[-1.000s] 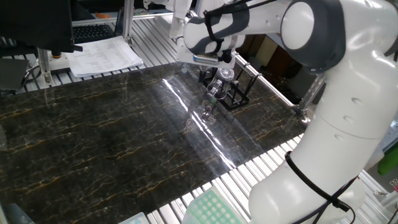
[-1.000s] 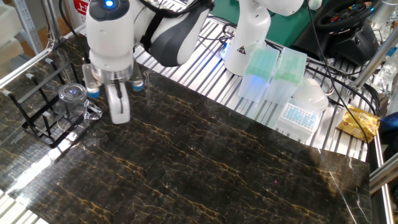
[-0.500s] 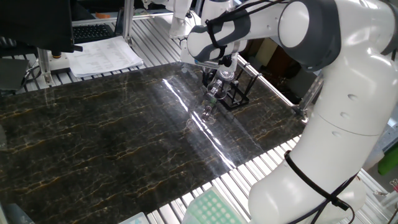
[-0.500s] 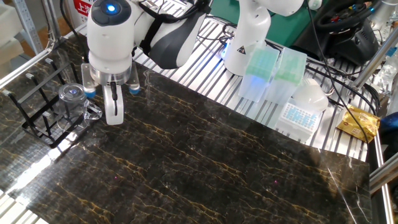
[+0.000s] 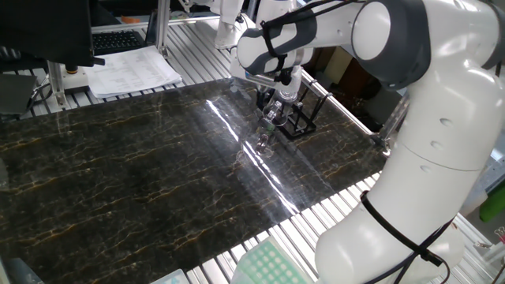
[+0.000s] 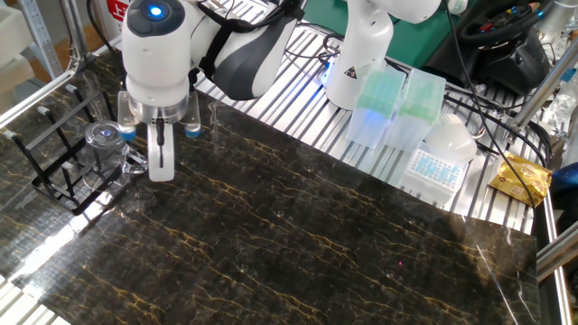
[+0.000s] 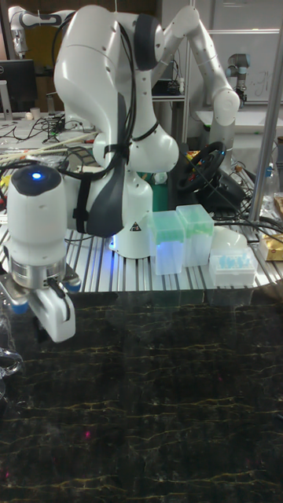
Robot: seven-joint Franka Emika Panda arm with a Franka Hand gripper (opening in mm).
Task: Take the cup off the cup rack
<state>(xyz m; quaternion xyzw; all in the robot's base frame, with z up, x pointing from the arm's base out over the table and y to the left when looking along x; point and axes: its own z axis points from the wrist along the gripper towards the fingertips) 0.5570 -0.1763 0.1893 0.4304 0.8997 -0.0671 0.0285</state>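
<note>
Beside the small black wire cup rack (image 6: 65, 161), on the dark marbled counter (image 6: 298, 244), the white pincer (image 6: 160, 161) hangs nearly closed, just beside the clear glass cup (image 6: 108, 149).

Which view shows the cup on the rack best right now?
The other fixed view: the cup stands unobstructed on the cup rack, left of the gripper. One fixed view shows it small under the arm; the tall fixed view barely catches it at its left edge.
</note>
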